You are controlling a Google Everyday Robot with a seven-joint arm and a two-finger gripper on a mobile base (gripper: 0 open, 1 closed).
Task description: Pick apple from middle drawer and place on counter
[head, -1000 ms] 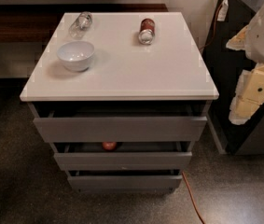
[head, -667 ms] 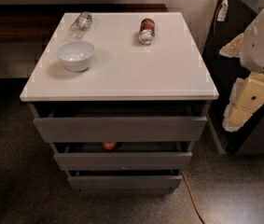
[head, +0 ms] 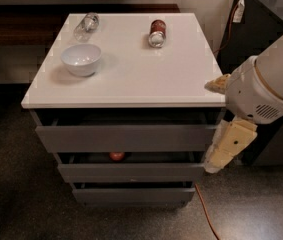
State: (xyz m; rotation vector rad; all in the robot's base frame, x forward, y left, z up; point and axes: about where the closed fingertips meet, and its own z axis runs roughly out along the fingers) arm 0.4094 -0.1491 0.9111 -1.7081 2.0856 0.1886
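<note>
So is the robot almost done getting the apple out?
Not yet. Done: the middle drawer is pulled open a little, and the apple shows inside. In hand: the claw hangs off to the right of that drawer, away from the apple. Left: reach in, grab the apple, lift it out, put it on the counter.

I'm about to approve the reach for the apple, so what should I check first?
1. Apple located: ok, visible in the middle drawer.
2. Drawer opening wide enough: probably not ok, only a narrow gap shows under the top drawer.
3. Hand lined up: not ok, it hangs right of the cabinet, beside the drawers.
4. Hand empty: ok, the claw is open with nothing in it.
5. Landing spot on counter: ok, front part bare; bowl, can and bottle sit farther back.
</note>
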